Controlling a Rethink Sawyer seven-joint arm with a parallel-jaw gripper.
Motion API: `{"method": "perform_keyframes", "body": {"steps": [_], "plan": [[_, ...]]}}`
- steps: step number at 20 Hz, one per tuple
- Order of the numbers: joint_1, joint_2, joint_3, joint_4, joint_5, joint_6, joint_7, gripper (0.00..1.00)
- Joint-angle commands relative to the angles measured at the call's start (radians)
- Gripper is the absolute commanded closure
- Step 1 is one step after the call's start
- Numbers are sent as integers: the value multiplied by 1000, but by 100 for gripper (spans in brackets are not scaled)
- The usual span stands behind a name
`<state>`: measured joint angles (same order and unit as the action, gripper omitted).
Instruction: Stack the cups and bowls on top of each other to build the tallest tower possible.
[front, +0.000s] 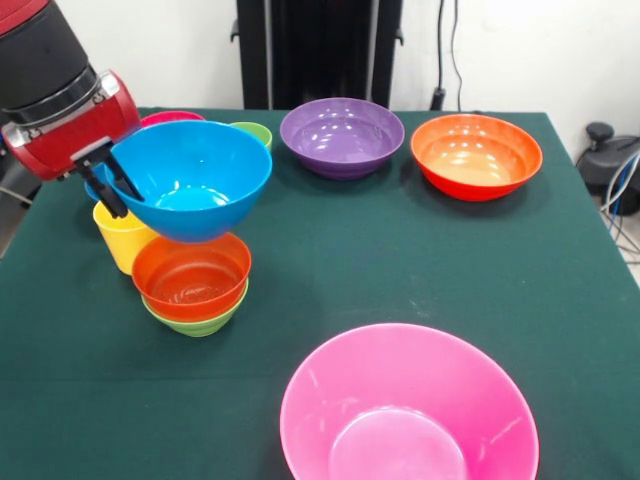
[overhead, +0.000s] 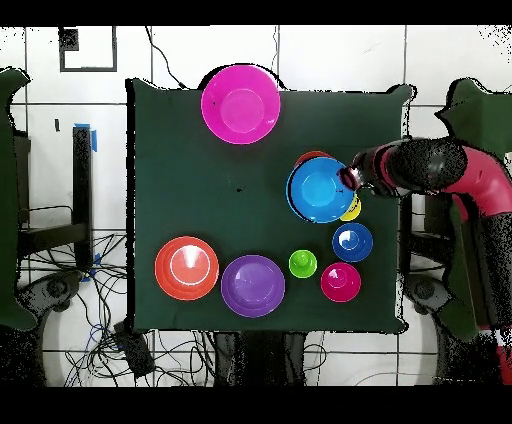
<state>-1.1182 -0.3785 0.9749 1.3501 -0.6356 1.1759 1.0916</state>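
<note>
The tool (front: 113, 183) is clamped on the rim of the large light blue bowl (front: 190, 180), holding it tilted in the air just above the orange-red bowl (front: 191, 276), which sits nested in the small green bowl (front: 197, 323). The yellow cup (front: 121, 238) stands just beside this pile, under the tool. The purple bowl (front: 342, 136) and orange bowl (front: 476, 155) sit along the table (front: 400, 260) edge nearest the robot; the pink bowl (front: 408, 410) is at the opposite edge.

pink bowl (front: 409, 405): cut by bottom edge | yellow cup (front: 121, 237): partly behind light blue bowl (front: 195, 178)
</note>
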Motion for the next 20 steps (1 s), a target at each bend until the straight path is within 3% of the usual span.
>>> {"method": "perform_keyframes", "body": {"steps": [1,20], "plan": [[35,31,-27,-62,-6,119,-344,100],[50,91,-32,-90,-19,54,-322,100]]}}
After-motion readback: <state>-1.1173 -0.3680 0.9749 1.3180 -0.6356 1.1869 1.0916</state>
